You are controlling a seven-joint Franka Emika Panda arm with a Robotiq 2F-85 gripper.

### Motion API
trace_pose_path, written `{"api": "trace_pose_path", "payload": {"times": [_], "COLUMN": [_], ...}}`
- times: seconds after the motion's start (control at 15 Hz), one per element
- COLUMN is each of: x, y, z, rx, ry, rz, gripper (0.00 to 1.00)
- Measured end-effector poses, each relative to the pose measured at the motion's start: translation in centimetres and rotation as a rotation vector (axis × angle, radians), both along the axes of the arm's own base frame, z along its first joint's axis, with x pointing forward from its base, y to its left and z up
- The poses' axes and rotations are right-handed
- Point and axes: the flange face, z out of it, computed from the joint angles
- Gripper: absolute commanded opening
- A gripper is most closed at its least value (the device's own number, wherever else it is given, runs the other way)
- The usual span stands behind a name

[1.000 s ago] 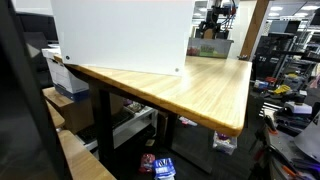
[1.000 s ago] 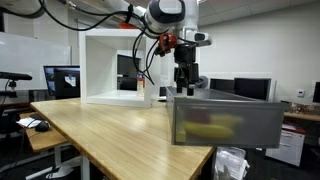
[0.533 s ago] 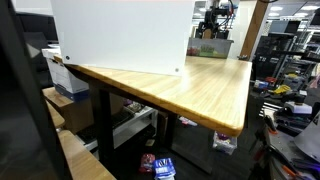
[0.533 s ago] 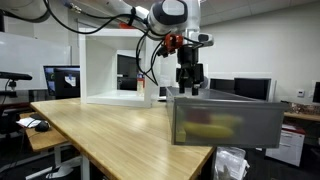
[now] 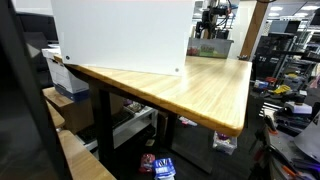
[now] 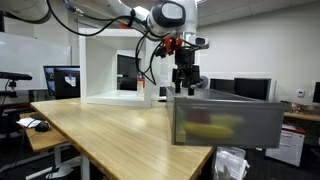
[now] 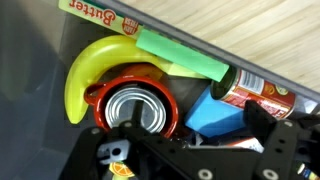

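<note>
Arm high w/ wrist straight down, gripper (image 6: 186,86) wide apart & empty, just above grey bin (image 6: 225,125).

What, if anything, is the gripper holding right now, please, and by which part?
Nothing: the gripper hangs open above the grey bin, clear of the banana and red cup.

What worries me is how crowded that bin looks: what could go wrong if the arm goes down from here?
1. The banana hugs the red mug, so the open jaws might bruise it going for the mug.
2. The can and blue block crowd the mug's other side; a jaw could jam on them.
3. The bin sits near the table edge; a knock might shift it.
</note>
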Motion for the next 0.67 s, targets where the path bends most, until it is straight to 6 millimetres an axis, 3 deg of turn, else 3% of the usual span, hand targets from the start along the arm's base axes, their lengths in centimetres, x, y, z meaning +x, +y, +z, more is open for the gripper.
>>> {"api": "trace_pose_path", "payload": {"times": [0.67], "x": [-0.27], "y": [0.38], "z": [0.39], "rx": [0.02], "ry": [0.028], "rz": [0.027], "gripper": [1.0]}}
